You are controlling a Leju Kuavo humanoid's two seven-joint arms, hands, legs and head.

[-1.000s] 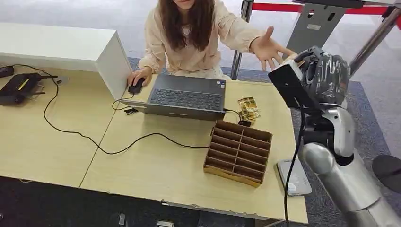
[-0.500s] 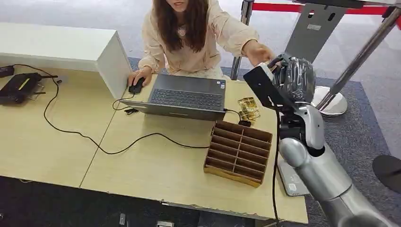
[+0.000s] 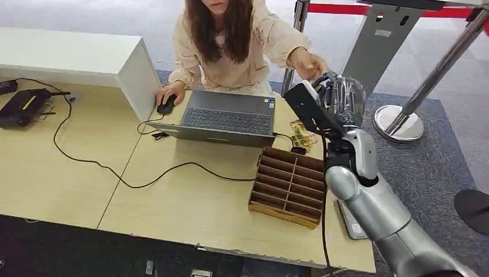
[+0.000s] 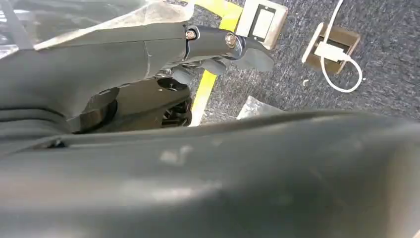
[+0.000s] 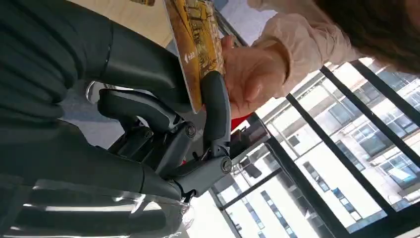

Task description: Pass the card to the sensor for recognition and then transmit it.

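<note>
Right wrist view: yellow card (image 5: 195, 47) pinched between thumb and fingers of right hand (image 5: 163, 114), person's hand (image 5: 250, 74) touching its far edge. Raised over far right corner of wooden table (image 3: 190, 208), above compartment tray (image 3: 291, 186). Laptop (image 3: 228, 118) nearby; grey carpet (image 3: 438, 167) beyond. Left hand (image 4: 148, 54) hanging, fingers spread open.
</note>
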